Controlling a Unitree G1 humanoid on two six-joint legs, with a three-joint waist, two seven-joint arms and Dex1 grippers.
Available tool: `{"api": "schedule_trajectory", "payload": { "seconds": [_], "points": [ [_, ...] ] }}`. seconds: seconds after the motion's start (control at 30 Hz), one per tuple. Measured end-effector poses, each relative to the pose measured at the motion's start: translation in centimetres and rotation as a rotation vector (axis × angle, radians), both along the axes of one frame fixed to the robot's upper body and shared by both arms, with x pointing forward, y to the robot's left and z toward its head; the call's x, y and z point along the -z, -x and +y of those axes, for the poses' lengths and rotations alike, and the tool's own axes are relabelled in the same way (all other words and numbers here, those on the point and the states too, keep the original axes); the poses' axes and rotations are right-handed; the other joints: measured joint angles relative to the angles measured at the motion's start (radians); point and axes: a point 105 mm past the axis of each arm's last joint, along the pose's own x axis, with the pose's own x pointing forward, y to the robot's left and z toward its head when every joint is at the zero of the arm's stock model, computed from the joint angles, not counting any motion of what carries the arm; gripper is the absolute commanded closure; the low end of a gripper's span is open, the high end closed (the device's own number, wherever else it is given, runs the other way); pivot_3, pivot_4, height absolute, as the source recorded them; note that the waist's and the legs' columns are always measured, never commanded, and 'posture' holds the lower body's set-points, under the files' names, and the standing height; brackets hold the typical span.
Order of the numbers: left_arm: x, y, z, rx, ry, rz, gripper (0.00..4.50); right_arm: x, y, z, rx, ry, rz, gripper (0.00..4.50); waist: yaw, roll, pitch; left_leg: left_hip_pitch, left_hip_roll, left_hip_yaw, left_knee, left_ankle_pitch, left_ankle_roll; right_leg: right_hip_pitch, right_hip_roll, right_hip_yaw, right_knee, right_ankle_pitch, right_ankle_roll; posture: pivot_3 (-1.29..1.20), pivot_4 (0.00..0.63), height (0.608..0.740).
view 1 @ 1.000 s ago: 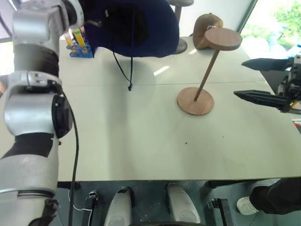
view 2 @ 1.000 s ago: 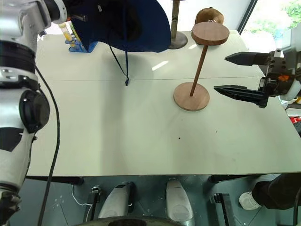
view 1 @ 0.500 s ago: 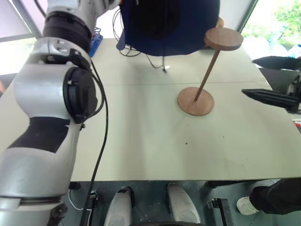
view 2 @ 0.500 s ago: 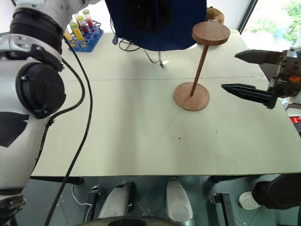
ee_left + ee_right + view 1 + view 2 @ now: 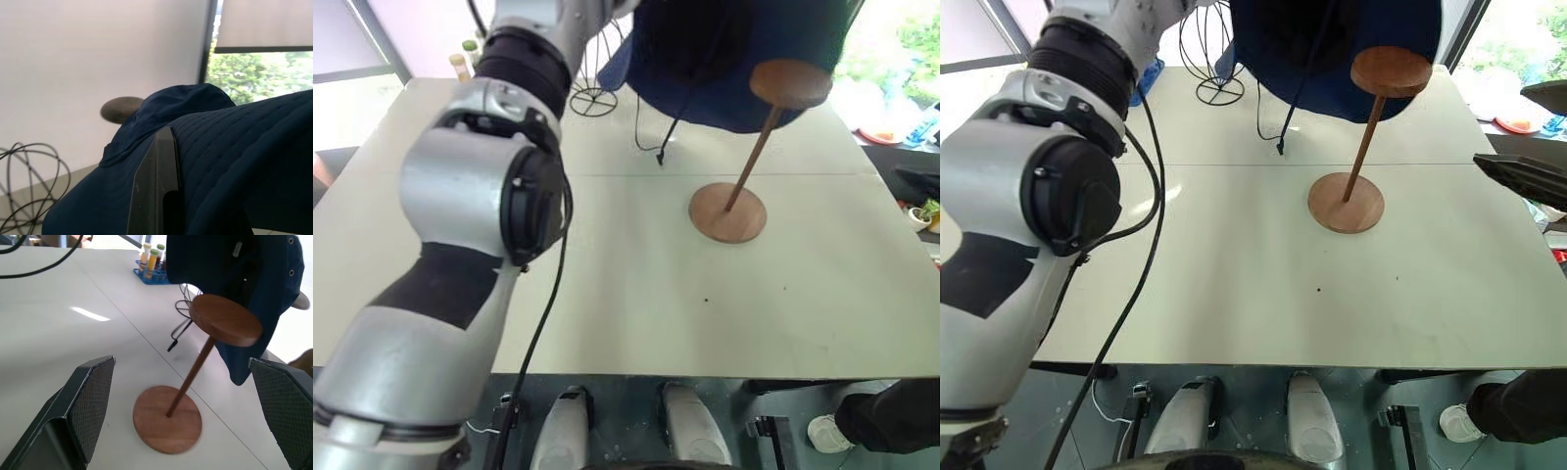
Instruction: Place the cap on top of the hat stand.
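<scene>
Two fingers of my left gripper are clamped on the brim of the cap, the navy fabric pinched flat between them. From my wrist the quilted brim spreads away to one side of my fingers and the rounded crown bulges just beyond them. I hold the cap up in the air, off the table, with its open underside facing back toward me and its dark chin cord dangling from it toward the tabletop.

Just beyond and beside my left gripper is the hat stand. Its round wooden disc top shows in front of the cap's lower edge, so the cap hangs behind and above the disc; I cannot tell whether fabric touches wood. The thin rod slants down from the disc to the round base, which sits flat on the table.

My right gripper is well apart from the cap, on the other side of the stand, its two black fingers spread wide with nothing between them, and the stand's base lies ahead of them. Past the cap stand a black wire form and a blue rack of tubes.
</scene>
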Motion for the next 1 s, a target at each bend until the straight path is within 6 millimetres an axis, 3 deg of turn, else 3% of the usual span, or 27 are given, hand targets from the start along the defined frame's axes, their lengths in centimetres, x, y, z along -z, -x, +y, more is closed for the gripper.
{"api": "schedule_trajectory", "payload": {
  "seconds": [0.2,0.43,0.57,0.77,1.0],
  "points": [
    [-0.3,1.5,-2.2,0.140,-0.055,-0.053,4.43,-0.6,1.4,-1.6,0.075,-0.030,-0.019,0.00,-0.002,0.000,0.000,0.000,0.000,0.000,0.000,0.000,0.000,0.000,0.000,0.000,0.000,0.000,0.000,0.00,0.150,0.740],
    [-1.3,3.6,-2.7,0.271,-0.130,-0.227,4.43,-0.9,2.4,-2.9,0.129,-0.074,-0.024,0.00,-0.003,0.000,0.000,0.002,0.000,0.000,0.000,0.000,0.000,0.001,0.000,0.000,0.001,0.000,0.000,0.00,0.150,0.740],
    [2.0,4.4,-1.1,0.321,-0.303,-0.371,4.43,-0.6,3.0,-4.0,0.161,-0.114,0.005,0.00,-0.004,0.003,-0.002,0.004,0.000,0.000,0.000,0.000,0.000,0.003,0.000,0.001,0.002,0.000,-0.001,0.00,0.150,0.740],
    [10.3,5.4,2.1,0.362,-0.607,-0.472,4.43,-0.4,3.9,-4.9,0.192,-0.136,0.027,0.00,-0.001,0.003,-0.002,0.004,0.000,0.000,0.002,0.000,0.000,0.004,0.000,0.001,0.003,0.001,-0.001,0.00,0.150,0.740],
    [14.2,9.1,1.8,0.412,-0.841,-0.978,4.43,-0.1,3.4,-5.0,0.190,-0.136,0.039,0.00,0.007,0.003,-0.001,0.004,0.000,0.001,0.005,0.000,0.000,0.007,0.000,0.001,0.001,0.001,-0.001,0.00,0.150,0.740]
  ]
}}
